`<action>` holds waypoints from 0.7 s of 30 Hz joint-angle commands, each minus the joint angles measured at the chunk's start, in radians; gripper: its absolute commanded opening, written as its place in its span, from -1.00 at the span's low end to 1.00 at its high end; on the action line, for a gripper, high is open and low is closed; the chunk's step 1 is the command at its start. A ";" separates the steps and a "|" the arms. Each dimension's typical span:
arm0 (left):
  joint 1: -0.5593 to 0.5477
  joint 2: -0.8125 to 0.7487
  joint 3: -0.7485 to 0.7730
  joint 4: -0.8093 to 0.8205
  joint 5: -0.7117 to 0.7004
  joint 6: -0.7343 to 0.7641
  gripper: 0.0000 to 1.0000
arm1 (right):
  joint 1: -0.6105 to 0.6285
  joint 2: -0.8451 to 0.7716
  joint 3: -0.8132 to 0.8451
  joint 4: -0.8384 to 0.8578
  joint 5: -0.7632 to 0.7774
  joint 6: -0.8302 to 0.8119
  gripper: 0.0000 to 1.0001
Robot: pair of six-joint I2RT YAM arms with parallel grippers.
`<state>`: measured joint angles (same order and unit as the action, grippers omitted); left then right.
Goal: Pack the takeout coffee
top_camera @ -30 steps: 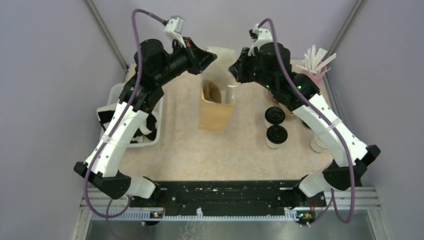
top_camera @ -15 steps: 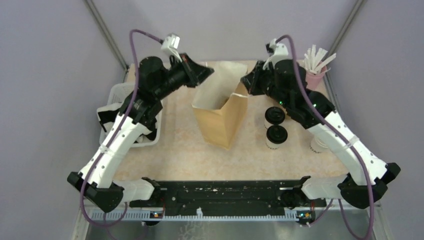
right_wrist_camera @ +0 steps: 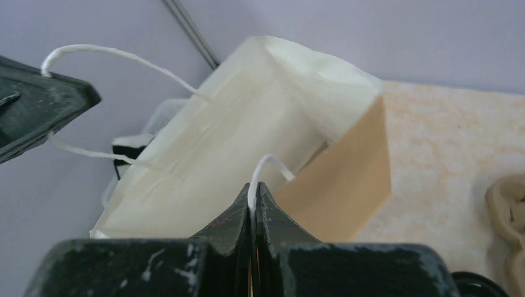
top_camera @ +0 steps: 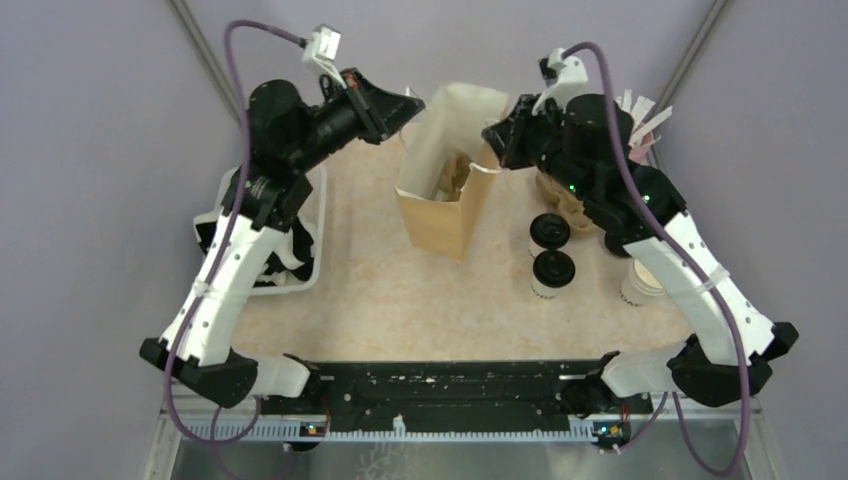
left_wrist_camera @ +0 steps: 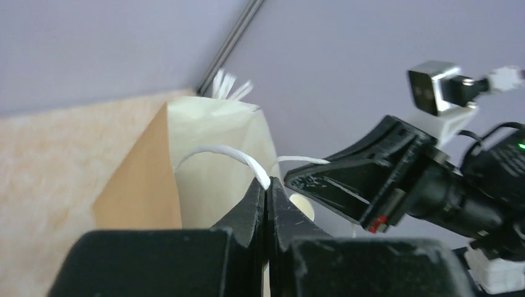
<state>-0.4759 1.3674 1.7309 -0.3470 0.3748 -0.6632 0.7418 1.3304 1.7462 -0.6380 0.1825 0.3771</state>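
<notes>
Jaws on handles (left_wrist_camera: 216,151); black-lidded white cups (top_camera: 552,272)

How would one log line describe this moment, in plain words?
left gripper: shut on bag handle | right gripper: shut on other handle | paper bag: mouth spread open | two lidded cups: on table, unpacked

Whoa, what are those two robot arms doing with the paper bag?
They are holding the brown paper bag open by its handles. The left gripper is shut on one white string handle, and the right gripper is shut on the other handle. Two coffee cups with black lids stand on the table beside the bag, on the right arm's side. They are not packed yet.
</notes>
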 commanded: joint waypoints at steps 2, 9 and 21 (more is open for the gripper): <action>-0.002 -0.081 -0.092 0.118 0.042 -0.013 -1.00 | -0.004 -0.032 -0.039 0.088 -0.058 -0.030 -1.00; -0.009 -0.328 -0.566 0.464 0.127 0.025 -1.00 | -0.005 -0.184 -0.540 0.516 -0.151 -0.104 -1.00; -0.007 -0.246 -0.312 0.273 0.068 0.162 -1.00 | -0.006 -0.054 -0.190 0.319 -0.202 -0.116 -1.00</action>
<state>-0.4808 1.0573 1.0927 -0.1463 0.4324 -0.5732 0.7410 1.3041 1.3392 -0.3347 -0.0048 0.2642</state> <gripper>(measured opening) 0.014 0.003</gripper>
